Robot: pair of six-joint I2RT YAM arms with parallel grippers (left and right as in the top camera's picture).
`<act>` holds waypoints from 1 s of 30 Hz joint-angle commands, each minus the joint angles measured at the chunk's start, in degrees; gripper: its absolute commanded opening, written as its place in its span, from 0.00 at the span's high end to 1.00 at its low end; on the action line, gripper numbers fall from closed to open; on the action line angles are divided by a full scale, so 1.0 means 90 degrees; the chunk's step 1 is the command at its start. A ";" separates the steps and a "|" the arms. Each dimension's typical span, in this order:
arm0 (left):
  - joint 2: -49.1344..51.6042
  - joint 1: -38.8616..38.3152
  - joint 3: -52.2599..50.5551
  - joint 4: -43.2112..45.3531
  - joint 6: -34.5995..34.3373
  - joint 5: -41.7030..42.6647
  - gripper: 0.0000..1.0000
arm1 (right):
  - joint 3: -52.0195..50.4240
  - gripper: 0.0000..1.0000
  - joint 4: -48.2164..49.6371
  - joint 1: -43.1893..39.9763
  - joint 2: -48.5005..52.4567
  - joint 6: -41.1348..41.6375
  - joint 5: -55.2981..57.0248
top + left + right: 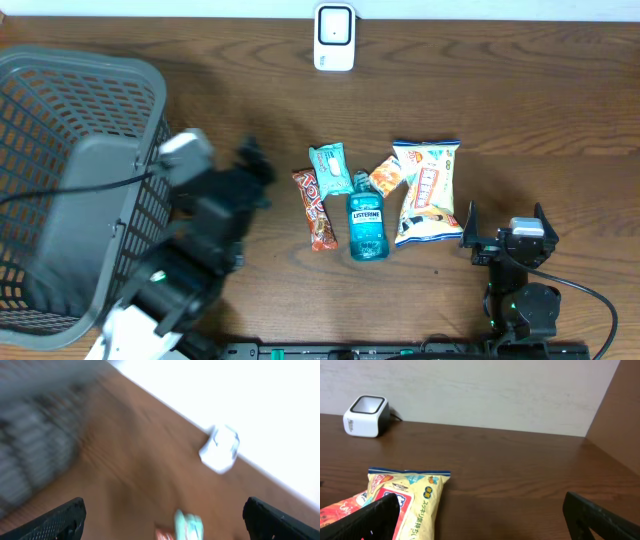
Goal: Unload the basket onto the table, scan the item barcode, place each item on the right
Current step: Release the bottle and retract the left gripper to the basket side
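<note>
Listerine bottle is lying near the middle of the bench; I am seeing left end effector and right end effector released.

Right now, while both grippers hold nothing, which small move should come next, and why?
Probably lower the left gripper toward the red snack bar. It and the right gripper stand open and empty, the bar is the item nearest the left gripper, and nothing lies at the white scanner yet.
</note>
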 commanded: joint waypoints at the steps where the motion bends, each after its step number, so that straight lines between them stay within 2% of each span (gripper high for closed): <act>1: -0.0532 0.1015 0.0046 0.0039 0.0231 -0.0338 0.02 | -0.0007 0.01 -0.0012 0.0029 -0.0034 0.0070 0.0075; 5: -0.1013 0.1931 0.0257 0.0061 0.0231 -0.0333 0.02 | -0.0007 0.01 -0.0012 0.0029 -0.0034 0.0070 0.0075; 9: -0.1375 0.2157 0.0442 0.0325 0.0478 -0.0338 0.02 | -0.0007 0.01 -0.0012 0.0029 -0.0034 0.0070 0.0073; 11: -0.1574 0.2157 0.0442 0.0882 0.1260 -0.0338 0.02 | -0.0007 0.01 -0.0012 0.0029 -0.0034 0.0070 0.0073; 14: -0.1960 0.2157 0.0442 0.2101 0.2992 -0.0340 0.02 | -0.0007 0.01 -0.0012 0.0029 -0.0034 0.0070 0.0073; 19: -0.2288 0.2157 0.0442 0.3407 0.4398 -0.0537 0.02 | -0.0007 0.01 -0.0012 0.0029 -0.0034 0.0070 0.0073; 21: -0.2295 0.2157 0.0442 0.3997 0.4850 -0.1008 0.02 | -0.0007 0.01 -0.0012 0.0029 -0.0034 0.0070 0.0075; 23: -0.2249 0.2157 0.0442 0.4954 0.5790 -0.1586 0.02 | -0.0007 0.01 -0.0012 0.0029 -0.0034 0.0070 0.0075; 27: -0.2239 0.2157 0.0442 0.5627 0.6625 -0.1651 0.02 | -0.0007 0.01 -0.0012 0.0029 -0.0034 0.0070 0.0073; 30: -0.2237 0.2157 0.0440 0.5608 0.6907 -0.1651 0.02 | -0.0007 0.01 -0.0012 0.0029 -0.0034 0.0070 0.0073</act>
